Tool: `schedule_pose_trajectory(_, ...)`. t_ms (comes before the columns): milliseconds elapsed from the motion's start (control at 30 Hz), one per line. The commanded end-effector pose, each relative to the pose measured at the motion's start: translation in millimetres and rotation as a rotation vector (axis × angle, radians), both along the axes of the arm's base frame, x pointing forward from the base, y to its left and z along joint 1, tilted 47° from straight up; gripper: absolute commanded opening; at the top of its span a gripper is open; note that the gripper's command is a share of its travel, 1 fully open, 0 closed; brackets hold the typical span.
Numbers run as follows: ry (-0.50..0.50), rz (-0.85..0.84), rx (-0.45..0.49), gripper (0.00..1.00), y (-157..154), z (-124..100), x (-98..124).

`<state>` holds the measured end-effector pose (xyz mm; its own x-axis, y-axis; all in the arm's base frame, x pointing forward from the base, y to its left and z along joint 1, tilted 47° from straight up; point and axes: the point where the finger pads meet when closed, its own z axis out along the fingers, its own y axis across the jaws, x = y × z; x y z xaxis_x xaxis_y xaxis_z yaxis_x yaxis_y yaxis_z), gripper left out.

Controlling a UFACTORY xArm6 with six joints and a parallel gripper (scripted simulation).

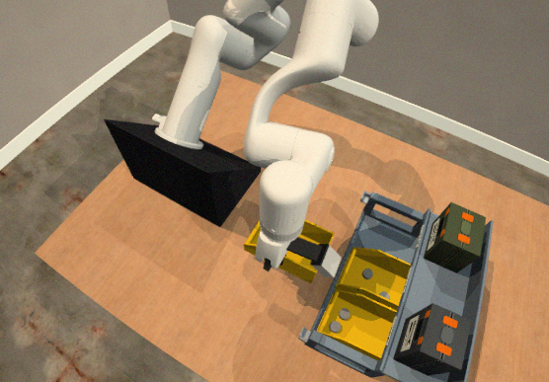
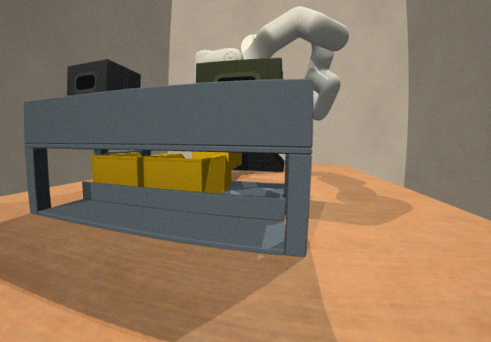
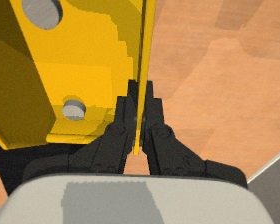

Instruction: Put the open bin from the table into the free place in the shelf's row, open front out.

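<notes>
The yellow open bin hangs above the table, beside the shelf on the robot's side. Two round grey parts show in it. My gripper is shut on one thin side wall of the bin. In the top view the arm hides the fingertips and part of the bin; its exact tilt cannot be told. The grey-blue shelf holds two yellow bins, side by side, apparently level. The free place is at the row's upper end in the top view.
A green case and a dark grey case stand on the shelf's upper board, behind the row. A shelf post stands at the free place's end. The black robot base stands left of the held bin.
</notes>
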<state>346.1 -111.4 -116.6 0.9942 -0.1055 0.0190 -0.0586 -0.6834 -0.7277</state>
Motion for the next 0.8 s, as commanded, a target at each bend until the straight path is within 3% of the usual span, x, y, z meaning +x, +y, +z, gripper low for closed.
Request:
schedule_pose_trajectory(0,-0.003,-0.001,-0.003,0.0,-1,1,1)
schedule_pose_trajectory(767,-0.003,-0.001,-0.002,0.0,20,22,1)
